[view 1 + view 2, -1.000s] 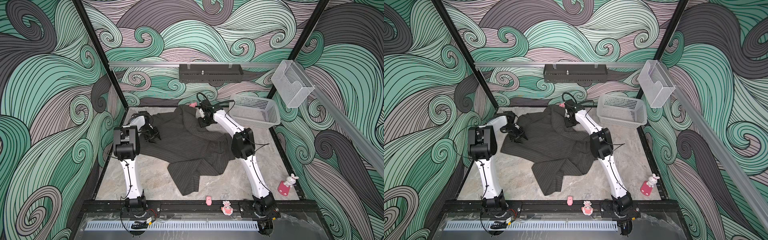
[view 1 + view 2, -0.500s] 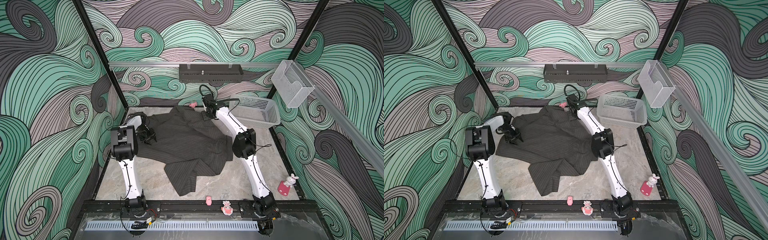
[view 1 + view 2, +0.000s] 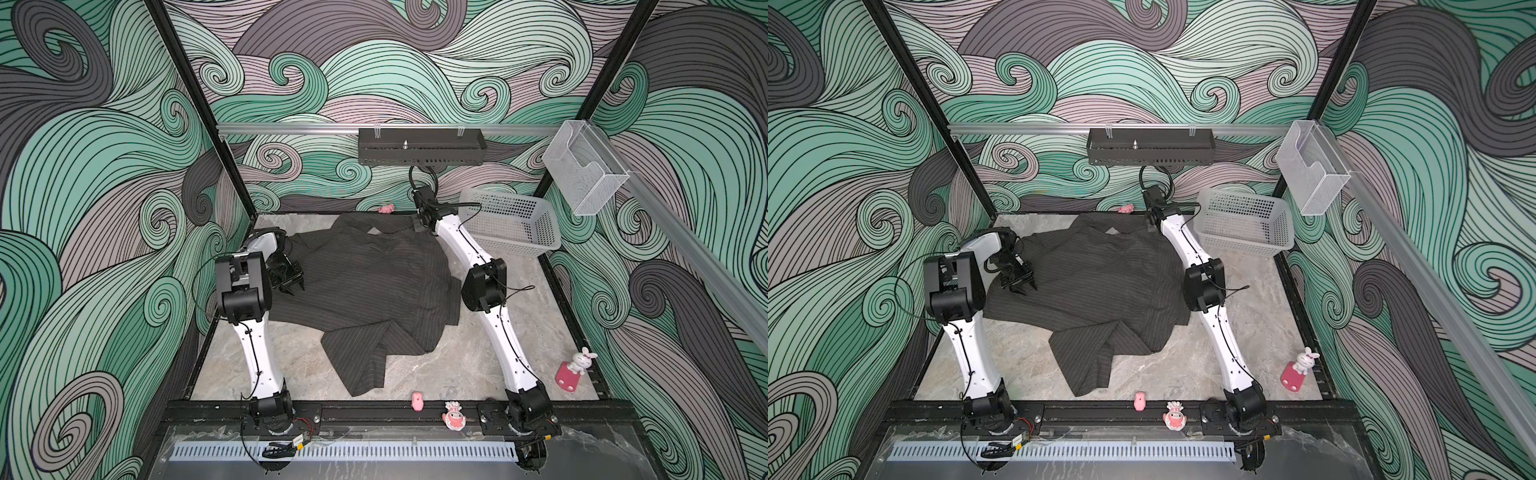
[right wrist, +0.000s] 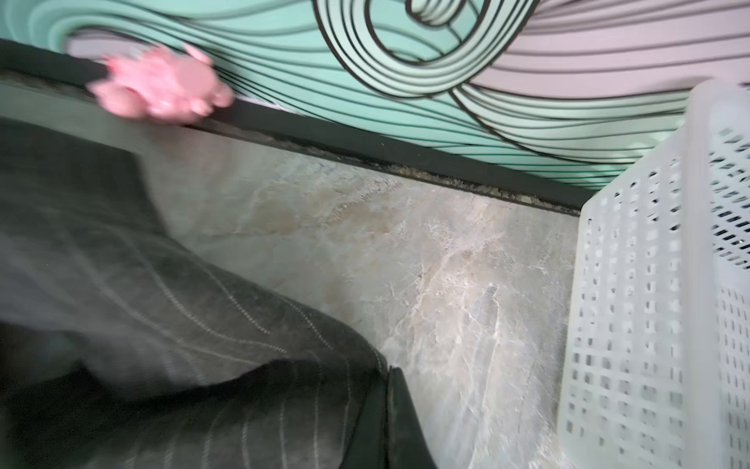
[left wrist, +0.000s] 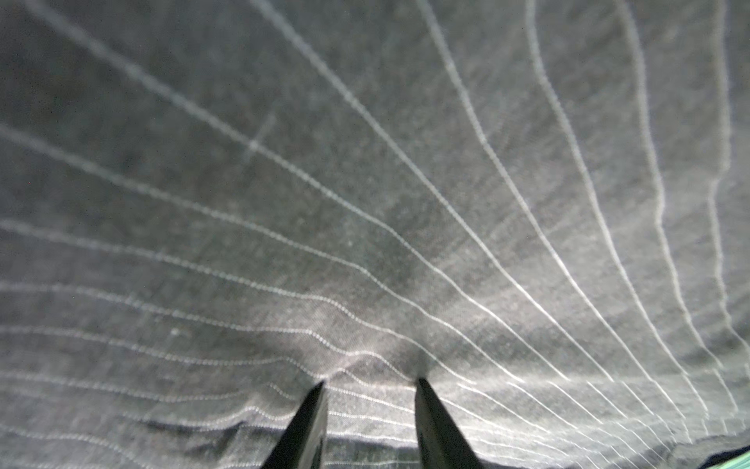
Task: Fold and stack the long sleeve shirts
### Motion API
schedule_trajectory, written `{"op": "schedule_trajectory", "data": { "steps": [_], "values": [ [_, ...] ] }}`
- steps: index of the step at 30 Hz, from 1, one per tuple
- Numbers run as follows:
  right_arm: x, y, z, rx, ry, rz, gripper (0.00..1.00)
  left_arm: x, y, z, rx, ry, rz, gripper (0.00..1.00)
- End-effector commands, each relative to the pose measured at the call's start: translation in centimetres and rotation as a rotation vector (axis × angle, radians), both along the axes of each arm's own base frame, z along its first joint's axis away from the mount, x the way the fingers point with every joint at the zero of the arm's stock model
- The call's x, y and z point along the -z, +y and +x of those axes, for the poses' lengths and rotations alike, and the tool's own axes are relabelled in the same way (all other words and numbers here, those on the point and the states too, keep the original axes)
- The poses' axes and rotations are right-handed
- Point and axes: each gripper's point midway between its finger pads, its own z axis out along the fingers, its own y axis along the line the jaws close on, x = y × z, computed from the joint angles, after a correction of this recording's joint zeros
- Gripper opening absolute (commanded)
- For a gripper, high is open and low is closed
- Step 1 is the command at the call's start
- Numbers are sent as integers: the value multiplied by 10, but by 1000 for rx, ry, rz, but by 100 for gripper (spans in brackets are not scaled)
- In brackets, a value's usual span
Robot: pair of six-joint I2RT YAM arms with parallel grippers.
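left gripper (image 3: pixel 292 284): jaws part open, tips down in the shirt (image 3: pixel 365 286) at its left edge; can't tell if cloth is pinched. shirt lies spread between my arms, long axis collar far to sleeve near. soft charcoal pinstripe, creased. right gripper (image 3: pixel 418 227): closed on the far right shoulder, just beside the mesh basket (image 3: pixel 513 226). my right arm is nearer the collar.

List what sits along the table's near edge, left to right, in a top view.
left arm's base → small pink toy → red-and-white figurine → right arm's base → white bunny on a pink stand
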Motion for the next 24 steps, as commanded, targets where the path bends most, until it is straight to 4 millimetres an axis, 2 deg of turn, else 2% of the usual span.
{"op": "schedule_trajectory", "data": {
  "steps": [1, 4, 6, 7, 9, 11, 14, 17, 18, 21, 24],
  "values": [
    [-22, -26, 16, 113, -106, -35, 0, 0, 26, -27, -18, 59, 56, 39],
    [-20, -42, 17, 164, -105, -31, 0, 1, 29, -38, -39, 71, 52, 39],
    [-24, -43, 16, 162, -102, -17, 0, 0, 28, -42, -46, 68, 49, 39],
    [-27, -41, 14, 154, -95, -11, 5, -2, 27, -42, -49, 58, 43, 39],
    [-39, -30, 6, 121, -72, 38, 23, -10, 20, -37, -67, 19, 9, 43],
    [-56, -19, -11, 99, -43, 65, 43, -25, 10, -23, -88, -57, -41, 48],
    [-74, -4, -48, 68, 17, 97, 59, -54, -4, 1, -89, -170, -95, 52],
    [-89, 6, -91, 75, 62, 156, 64, -75, -19, 25, -66, -245, -127, 52],
    [-87, 13, -106, 68, 91, 181, 63, -78, -23, 31, -60, -257, -134, 52],
    [-61, 38, -156, 44, 226, 253, 63, -75, -39, 53, -59, -264, -181, 51],
    [-25, 58, -205, 22, 385, 311, 61, -66, -52, 72, -66, -270, -228, 50]
  ]
}}
